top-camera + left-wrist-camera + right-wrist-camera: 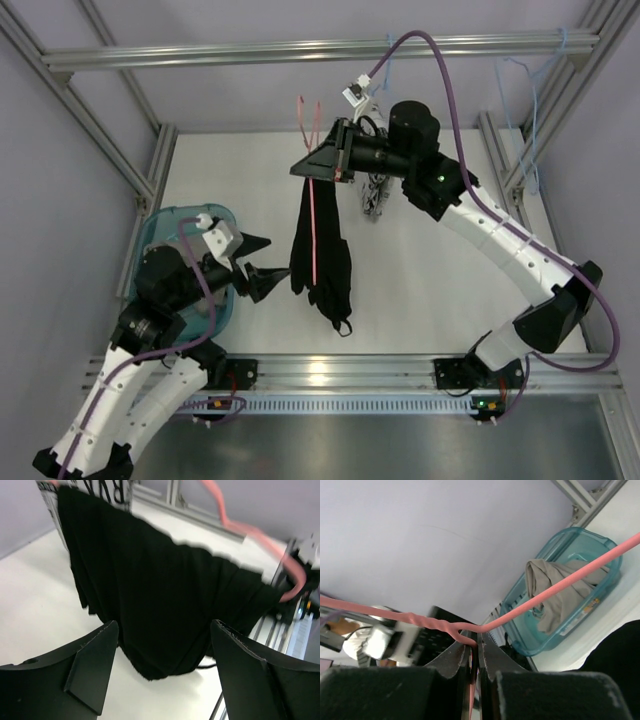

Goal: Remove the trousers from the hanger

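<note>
The black trousers point(322, 255) hang folded over the pink-red wire hanger point(312, 215) in mid-air above the table. My right gripper point(338, 150) is shut on the hanger near its twisted neck point(465, 630), holding it up. My left gripper point(255, 263) is open, its fingertips just left of the trousers' lower part and apart from them. In the left wrist view the trousers point(165, 600) fill the space beyond my open fingers point(95, 655), with the hanger wire point(260, 535) at the upper right. A thin drawstring loop point(345, 325) dangles at the bottom.
A teal plastic bin point(170, 245) holding a grey-beige cloth point(560, 590) sits at the table's left edge under my left arm. A black-and-white patterned garment point(376, 198) hangs behind the trousers. Light blue wire hangers point(530, 100) hang on the frame at the back right.
</note>
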Tool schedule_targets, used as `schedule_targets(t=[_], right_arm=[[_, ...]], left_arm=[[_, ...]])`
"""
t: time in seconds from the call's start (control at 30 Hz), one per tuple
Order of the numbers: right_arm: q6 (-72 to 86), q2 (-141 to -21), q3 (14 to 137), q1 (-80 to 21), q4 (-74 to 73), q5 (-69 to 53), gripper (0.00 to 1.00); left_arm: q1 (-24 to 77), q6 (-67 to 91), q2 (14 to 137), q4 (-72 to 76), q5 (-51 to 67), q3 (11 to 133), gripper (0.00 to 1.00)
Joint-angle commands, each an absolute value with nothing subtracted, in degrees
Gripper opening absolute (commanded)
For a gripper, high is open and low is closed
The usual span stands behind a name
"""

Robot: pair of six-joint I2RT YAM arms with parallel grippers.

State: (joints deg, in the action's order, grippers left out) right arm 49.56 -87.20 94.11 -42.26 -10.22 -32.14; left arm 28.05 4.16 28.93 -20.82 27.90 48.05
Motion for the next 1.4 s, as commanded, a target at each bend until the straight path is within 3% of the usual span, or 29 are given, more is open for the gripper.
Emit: schedule_targets(t=[0.0,0.2,0.43,1.37], right_arm=[[53.61,-82.88,94.92,-41.75,-1.41,-35.51,0.0],[53.7,-82.71,94.31,-41.75,-0.79,-36.47,0.0],[54.31,-83.58,94.66,-41.66,-0.7,-36.48,0.0],[56.6,-88.07,97.65,-40.96,-4.57,-30.41,0.0]], left_arm=[[27.77,-6.58,27.25,-24.35,34.27,43.95,0.81],[27.86,-12.91,30.39,-24.17,42.18,43.94,0.93],[27.95,-17.05,34.19,-23.47,45.08,46.23,0.96],[29.27,-11.16,39.1,-19.95,43.95,50.09,0.92]])
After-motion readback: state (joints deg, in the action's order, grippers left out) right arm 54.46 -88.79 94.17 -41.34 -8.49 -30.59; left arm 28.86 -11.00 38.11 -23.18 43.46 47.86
